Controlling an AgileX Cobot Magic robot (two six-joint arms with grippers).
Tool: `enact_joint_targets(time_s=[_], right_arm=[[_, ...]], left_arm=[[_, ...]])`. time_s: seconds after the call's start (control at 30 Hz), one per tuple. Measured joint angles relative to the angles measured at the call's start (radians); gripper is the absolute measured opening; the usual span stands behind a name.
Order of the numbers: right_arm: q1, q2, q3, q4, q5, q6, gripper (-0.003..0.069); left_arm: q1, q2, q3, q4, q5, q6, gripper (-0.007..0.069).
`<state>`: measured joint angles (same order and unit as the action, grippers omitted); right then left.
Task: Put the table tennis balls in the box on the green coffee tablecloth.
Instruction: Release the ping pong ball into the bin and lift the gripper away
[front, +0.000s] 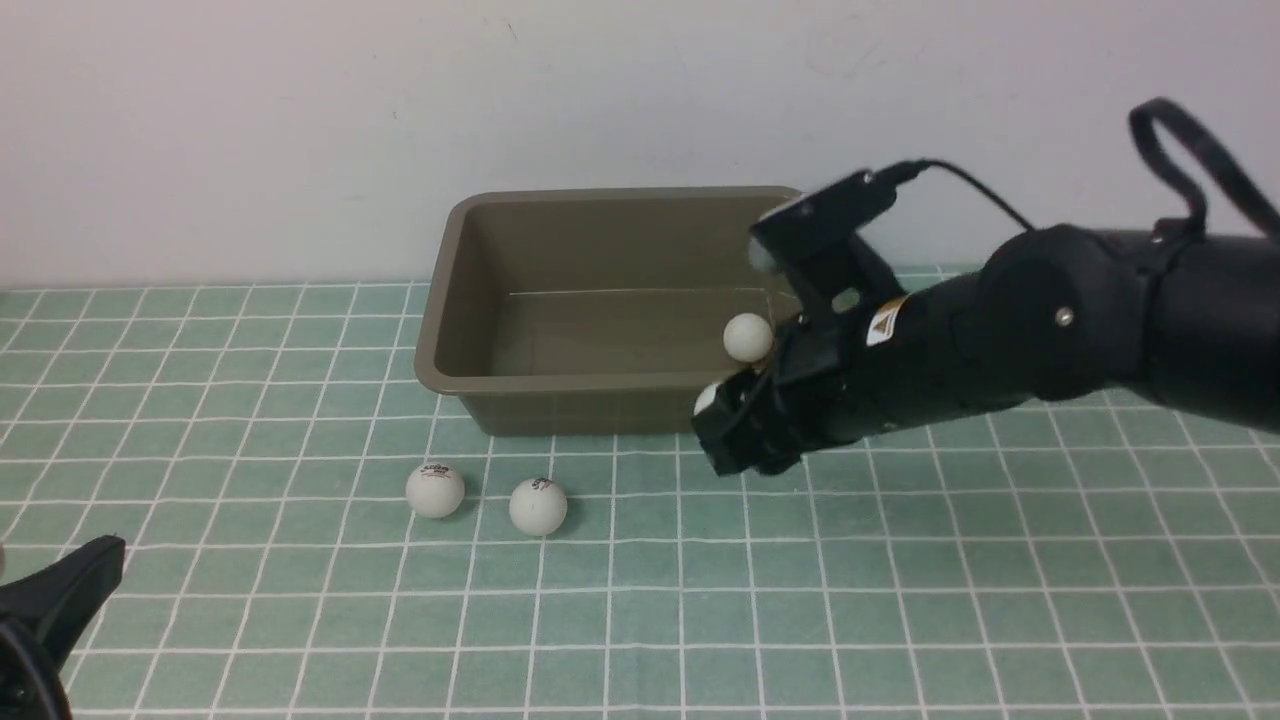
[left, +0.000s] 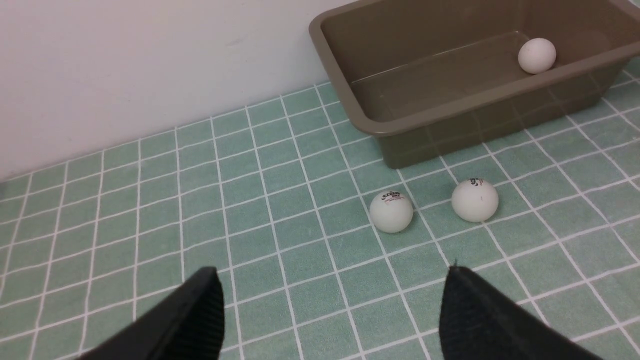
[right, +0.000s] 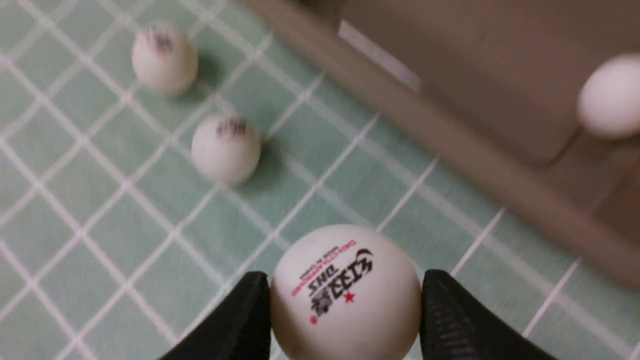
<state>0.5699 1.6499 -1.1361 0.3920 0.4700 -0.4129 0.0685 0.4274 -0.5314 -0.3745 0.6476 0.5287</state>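
Near the bench's front left corner, the left claw (left: 330, 320) is spread wide with nothing in it. On the green cloth (front: 900, 600) lie a left ball (front: 435, 490) and a next ball (front: 538, 506), a little apart. Their print is too small to read. By the far edge sits the box (front: 560, 380), with a plain ball (front: 748, 337) at its right end. The right claw (right: 345, 295) pinches a held ball (right: 345, 320) that says DHS, with a red star.

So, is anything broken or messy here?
Nothing looks broken or spilled. The box sits upright on the green cloth with one ball inside. Two balls lie in front of it, and the right gripper holds a fourth ball.
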Motion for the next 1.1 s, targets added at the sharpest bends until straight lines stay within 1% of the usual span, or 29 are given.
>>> enact_joint_targets(time_s=[0.07,0.13,0.2,0.33,0.57,0.73,0.93,1.0,1.03,1.1], right_arm=[[-0.020,-0.008,0.000,0.000,-0.056,0.000,0.0349],[-0.060,0.001,-0.002,0.000,-0.113,0.000,0.0349],[-0.106,0.034,-0.035,0.000,-0.116,-0.001,0.0349],[-0.140,0.105,-0.124,-0.002,-0.083,-0.034,0.0349],[-0.146,0.293,-0.370,-0.002,0.041,-0.075,0.0349],[-0.146,0.385,-0.477,-0.002,0.117,-0.078,0.0349],[-0.146,0.411,-0.506,-0.006,0.161,-0.078,0.0349],[-0.146,0.411,-0.511,-0.006,0.170,-0.095,0.0349],[-0.146,0.411,-0.511,-0.006,0.173,-0.099,0.0356],[-0.146,0.411,-0.511,-0.006,0.177,-0.100,0.0395]], left_arm=[[0.000,0.000,0.000,0.000,0.000,0.000,0.0520],[0.000,0.000,0.000,0.000,0.000,0.000,0.0520],[0.000,0.000,0.000,-0.002,0.000,0.000,0.0520],[0.000,0.000,0.000,-0.005,0.000,0.000,0.0520],[0.000,0.000,0.000,-0.029,0.000,0.000,0.0520],[0.000,0.000,0.000,-0.029,0.000,0.000,0.0520],[0.000,0.000,0.000,-0.030,0.000,0.000,0.0520],[0.000,0.000,0.000,-0.037,0.000,0.001,0.0520],[0.000,0.000,0.000,-0.040,0.000,0.001,0.0520],[0.000,0.000,0.000,-0.045,0.000,0.003,0.0520]])
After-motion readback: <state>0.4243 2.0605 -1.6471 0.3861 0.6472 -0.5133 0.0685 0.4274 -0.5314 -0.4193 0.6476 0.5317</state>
